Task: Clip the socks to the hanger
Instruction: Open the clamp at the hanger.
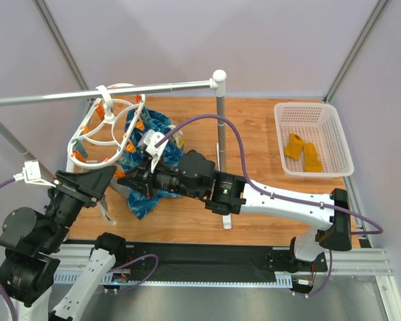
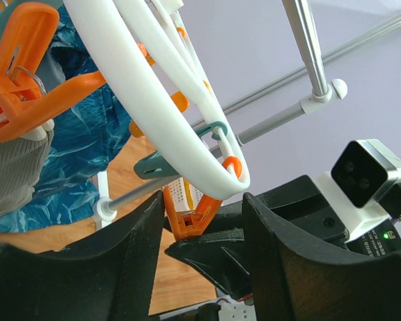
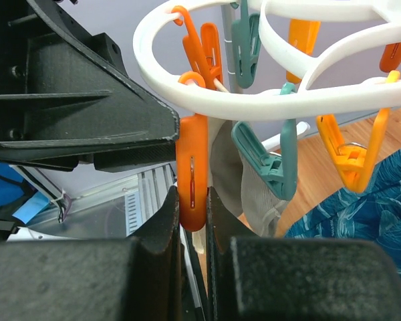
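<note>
No text, number, brand or sign can be read in any of the three views. A tiny pale mark on the right arm's black joint housing [image 1: 222,190], seen from the top view, is too small to make out.

Wooden table [image 1: 262,148] with white basket [image 1: 307,115]

- Plain mustard-yellow socks [image 1: 303,152]
- White lattice basket [image 1: 334,124] at the far right corner
- White hanger [image 3: 254,105]
- Orange clip [image 3: 192,170], with teal and amber ones beside it
- Blue cloth [image 2: 80,147] with a pale wave pattern
- Brown wood-grain worktop [image 1: 254,127]
- Grey rail [image 1: 120,90]
</note>
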Available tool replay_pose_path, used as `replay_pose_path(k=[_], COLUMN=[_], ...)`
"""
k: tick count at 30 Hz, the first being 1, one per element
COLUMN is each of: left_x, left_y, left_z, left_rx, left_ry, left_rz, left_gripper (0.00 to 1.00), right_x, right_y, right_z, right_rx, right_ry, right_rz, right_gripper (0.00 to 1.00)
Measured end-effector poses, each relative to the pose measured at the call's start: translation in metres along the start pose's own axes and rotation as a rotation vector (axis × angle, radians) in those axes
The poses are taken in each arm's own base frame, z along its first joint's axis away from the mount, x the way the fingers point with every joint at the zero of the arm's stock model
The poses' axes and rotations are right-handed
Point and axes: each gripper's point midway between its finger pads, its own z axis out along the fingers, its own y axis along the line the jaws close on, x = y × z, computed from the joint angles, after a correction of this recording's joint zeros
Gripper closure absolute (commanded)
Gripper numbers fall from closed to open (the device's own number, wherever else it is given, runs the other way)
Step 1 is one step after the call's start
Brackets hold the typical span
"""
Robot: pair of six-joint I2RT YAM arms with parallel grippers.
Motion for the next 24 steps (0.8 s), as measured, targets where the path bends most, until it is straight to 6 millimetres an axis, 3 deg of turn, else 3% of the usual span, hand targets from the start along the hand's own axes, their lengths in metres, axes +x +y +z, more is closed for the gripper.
replay_pose_path(k=[5, 15, 18, 24], left_x=[0.002, 0.002, 0.003, 0.003], left_y=[0.004, 0.002, 0.005, 0.007], left_z=[0.004, 0.006, 0.010, 0.015], left_rx=[-0.024, -0.031, -0.045, -0.044], left_ry=[0.016, 0.030, 0.041, 0.040], left_rz=[0.007, 0.037, 0.052, 0.076], left_gripper=[0.49, 0.43, 0.52, 1.00], right_x=[0.000, -0.001, 0.001, 0.000], right_y=[-0.002, -0.002, -0.003, -0.007], right_z=[-0.002, -0.002, -0.002, -0.004], right_rx=[0.005, 0.009, 0.009, 0.016], right_ry=[0.020, 0.065, 0.080, 0.095], right_rz=[-0.021, -0.062, -0.074, -0.080], right_gripper=[1.00, 1.00, 1.00, 0.98])
